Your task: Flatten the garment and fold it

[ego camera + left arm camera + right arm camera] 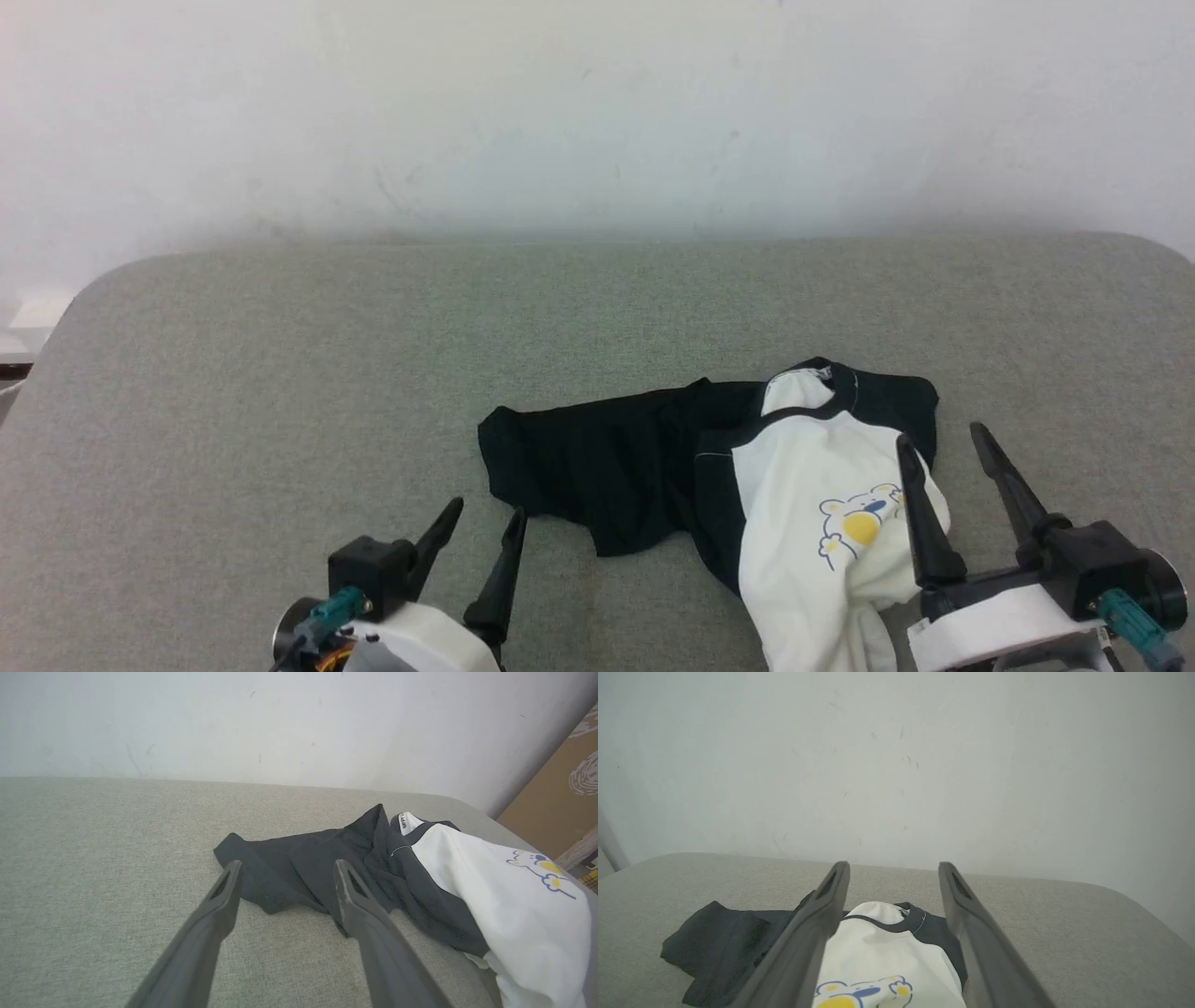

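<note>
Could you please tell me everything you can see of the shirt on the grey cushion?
The garment is a soft-looking long-sleeved shirt with a cream-white body, black sleeves and collar, and a blue-line bear print with a yellow spot on the chest. It lies crumpled, not folded, on the grey fabric surface, one black sleeve bunched toward the robot's left. The open right gripper near it is not touching it.

The shirt (803,495) lies crumpled on the grey cushion, its black sleeve bunched out to the left, cream body rumpled to the right, bear print with yellow spot facing up.
</note>
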You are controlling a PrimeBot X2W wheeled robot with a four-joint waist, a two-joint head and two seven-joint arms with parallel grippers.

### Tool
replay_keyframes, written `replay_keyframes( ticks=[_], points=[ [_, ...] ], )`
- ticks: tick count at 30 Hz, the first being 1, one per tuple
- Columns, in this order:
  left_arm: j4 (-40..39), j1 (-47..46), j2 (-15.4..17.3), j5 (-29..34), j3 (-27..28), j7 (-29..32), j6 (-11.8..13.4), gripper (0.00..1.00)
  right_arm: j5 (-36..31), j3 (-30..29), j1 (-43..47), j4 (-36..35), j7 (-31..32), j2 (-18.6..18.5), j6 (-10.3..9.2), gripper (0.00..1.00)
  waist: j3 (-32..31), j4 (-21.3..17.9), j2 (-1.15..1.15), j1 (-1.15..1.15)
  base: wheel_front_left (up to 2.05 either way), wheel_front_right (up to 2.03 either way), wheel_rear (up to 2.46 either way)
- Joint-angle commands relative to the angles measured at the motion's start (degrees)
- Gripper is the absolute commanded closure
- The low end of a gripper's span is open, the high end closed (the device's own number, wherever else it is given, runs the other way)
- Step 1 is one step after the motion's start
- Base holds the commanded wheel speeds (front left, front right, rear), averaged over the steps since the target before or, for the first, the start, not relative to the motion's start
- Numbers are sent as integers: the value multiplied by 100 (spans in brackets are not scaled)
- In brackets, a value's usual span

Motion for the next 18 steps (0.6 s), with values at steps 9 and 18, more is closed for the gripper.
replay_keyframes(
  ticks=[9,18],
  points=[
    [32,-267,-145,58,-356,875,-179,0,-11,115,-12,-26,-26,10,-11,0,311,-319,0,1,0,0,0],
    [402,-1202,-432,49,-890,2424,-345,0,-12,146,-213,-81,-26,11,-11,0,804,-618,0,1,0,0,0]
  ],
)
